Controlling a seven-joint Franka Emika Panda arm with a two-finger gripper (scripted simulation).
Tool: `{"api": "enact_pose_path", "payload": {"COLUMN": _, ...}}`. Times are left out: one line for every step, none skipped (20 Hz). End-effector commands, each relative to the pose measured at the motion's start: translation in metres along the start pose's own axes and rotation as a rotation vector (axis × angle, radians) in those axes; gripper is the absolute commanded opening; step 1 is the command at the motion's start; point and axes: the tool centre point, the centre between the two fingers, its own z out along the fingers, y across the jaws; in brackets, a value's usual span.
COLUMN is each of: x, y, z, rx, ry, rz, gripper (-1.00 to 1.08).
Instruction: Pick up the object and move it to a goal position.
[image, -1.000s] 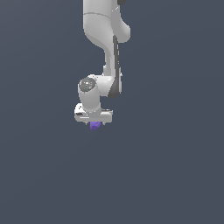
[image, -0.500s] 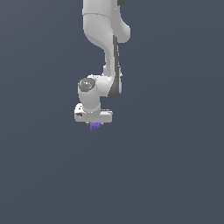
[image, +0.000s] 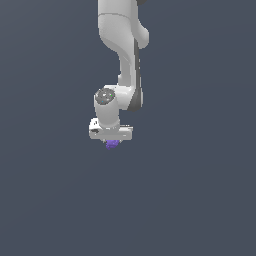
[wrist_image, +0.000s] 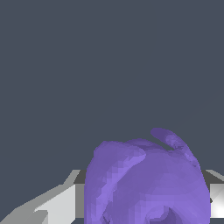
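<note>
I'm hanging over a flat dark grey surface (image: 45, 200), and going from the exterior view's left there is only that plain grey until my arm (image: 122, 55) comes in near the middle, dropping down from the top edge. My wrist is bending into the white block of my gripper (image: 112, 142), which is pointing straight down. Right beneath that block the purple blob (image: 112, 144) is peeking out, touching the underside of my hand, small against the white casing. On the exterior view's right, the grey is running on with nothing else showing.

In the wrist view the blob (wrist_image: 148, 183) is filling the near field, lumpy and roundish, with a curved ridge sticking up on one side. My fingers (wrist_image: 65, 203) are showing as pale grey slabs on either side of it, pressing right up against its flanks. So I'm clamping the blob between them, fingers closed in on it.
</note>
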Motion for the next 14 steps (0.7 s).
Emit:
{"api": "enact_pose_path", "payload": {"x": 0.003, "y": -0.015, "z": -0.004, "rx": 0.000, "ry": 0.000, "rz": -0.001, "gripper": -1.00}}
{"api": "enact_pose_path", "payload": {"x": 0.004, "y": -0.022, "z": -0.006, "rx": 0.000, "ry": 0.000, "rz": -0.001, "gripper": -1.00}}
{"api": "enact_pose_path", "payload": {"x": 0.005, "y": -0.030, "z": -0.008, "rx": 0.000, "ry": 0.000, "rz": -0.001, "gripper": -1.00}}
{"api": "enact_pose_path", "payload": {"x": 0.007, "y": -0.039, "z": -0.010, "rx": 0.000, "ry": 0.000, "rz": -0.001, "gripper": -1.00}}
{"api": "enact_pose_path", "payload": {"x": 0.009, "y": -0.049, "z": -0.012, "rx": 0.000, "ry": 0.000, "rz": -0.002, "gripper": -1.00}}
{"api": "enact_pose_path", "payload": {"x": 0.010, "y": -0.059, "z": -0.015, "rx": 0.000, "ry": 0.000, "rz": -0.002, "gripper": -1.00}}
{"api": "enact_pose_path", "payload": {"x": 0.012, "y": -0.070, "z": -0.017, "rx": 0.000, "ry": 0.000, "rz": -0.002, "gripper": -1.00}}
{"api": "enact_pose_path", "payload": {"x": 0.015, "y": -0.081, "z": -0.020, "rx": 0.000, "ry": 0.000, "rz": -0.002, "gripper": -1.00}}
{"api": "enact_pose_path", "payload": {"x": 0.017, "y": -0.093, "z": -0.023, "rx": 0.000, "ry": 0.000, "rz": -0.002, "gripper": -1.00}}
{"api": "enact_pose_path", "payload": {"x": 0.019, "y": -0.105, "z": -0.026, "rx": 0.000, "ry": 0.000, "rz": -0.002, "gripper": -1.00}}
{"api": "enact_pose_path", "payload": {"x": 0.021, "y": -0.117, "z": -0.030, "rx": 0.000, "ry": 0.000, "rz": -0.002, "gripper": -1.00}}
{"api": "enact_pose_path", "payload": {"x": 0.024, "y": -0.129, "z": -0.033, "rx": 0.000, "ry": 0.000, "rz": -0.002, "gripper": -1.00}}
{"api": "enact_pose_path", "payload": {"x": 0.026, "y": -0.142, "z": -0.036, "rx": 0.000, "ry": -0.001, "rz": -0.002, "gripper": -1.00}}
{"api": "enact_pose_path", "payload": {"x": 0.029, "y": -0.154, "z": -0.039, "rx": 0.000, "ry": -0.001, "rz": -0.002, "gripper": -1.00}}
